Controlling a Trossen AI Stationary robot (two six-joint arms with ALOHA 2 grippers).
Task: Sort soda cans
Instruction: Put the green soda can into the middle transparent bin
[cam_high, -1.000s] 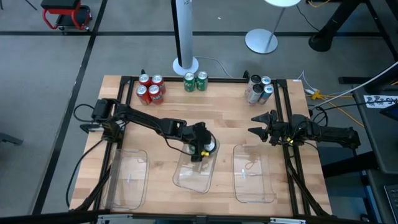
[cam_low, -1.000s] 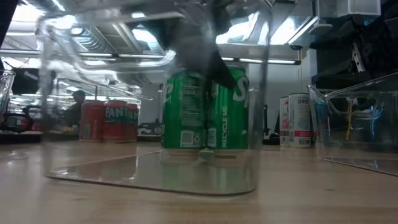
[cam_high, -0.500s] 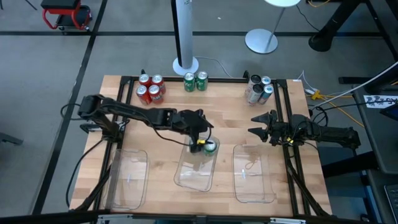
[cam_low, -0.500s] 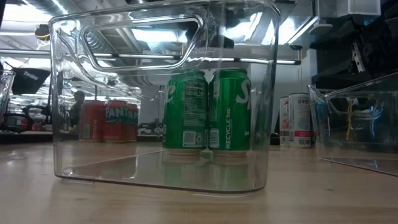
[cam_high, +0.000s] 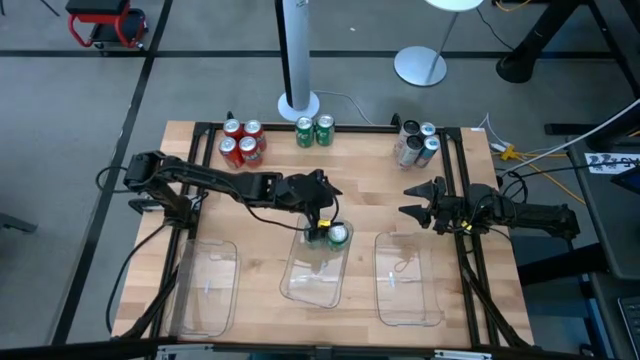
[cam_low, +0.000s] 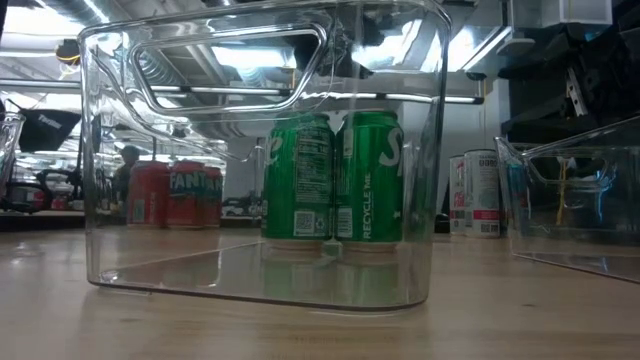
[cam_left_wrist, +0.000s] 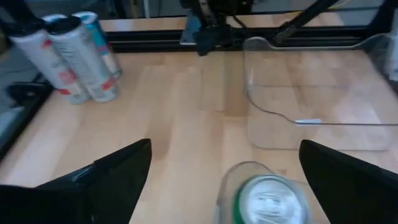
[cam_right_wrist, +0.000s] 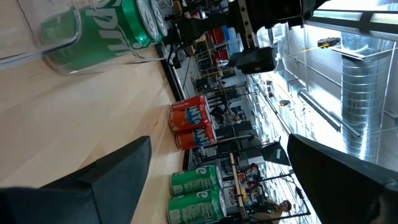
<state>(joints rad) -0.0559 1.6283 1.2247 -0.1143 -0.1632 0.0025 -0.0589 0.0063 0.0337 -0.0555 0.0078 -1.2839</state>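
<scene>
My left gripper (cam_high: 322, 226) (cam_left_wrist: 225, 149) hangs open just above the far end of the middle clear tray (cam_high: 310, 288). A green can (cam_high: 338, 235) (cam_left_wrist: 267, 200) stands upright on the tray floor, below and between the spread fingers. The low view shows two green cans (cam_low: 335, 178) side by side behind the tray's wall. The second is hidden under the gripper from above. At the far edge stand several red cans (cam_high: 241, 143), two green cans (cam_high: 315, 131) and several silver-grey cans (cam_high: 416, 142). My right gripper (cam_high: 408, 199) (cam_right_wrist: 219, 142) waits open near the table's right edge.
Two more clear trays lie near the table's near edge, one on the left (cam_high: 205, 285) and one on the right (cam_high: 407, 283). A dark frame runs round the table (cam_high: 360, 180). A lamp post foot (cam_high: 298, 105) stands behind the far edge.
My left gripper has risen off the green can and drawn a little toward the far edge. The can stays standing in the middle tray. The tray, blurred and tilted a second ago in the low view, now sits flat and still.
</scene>
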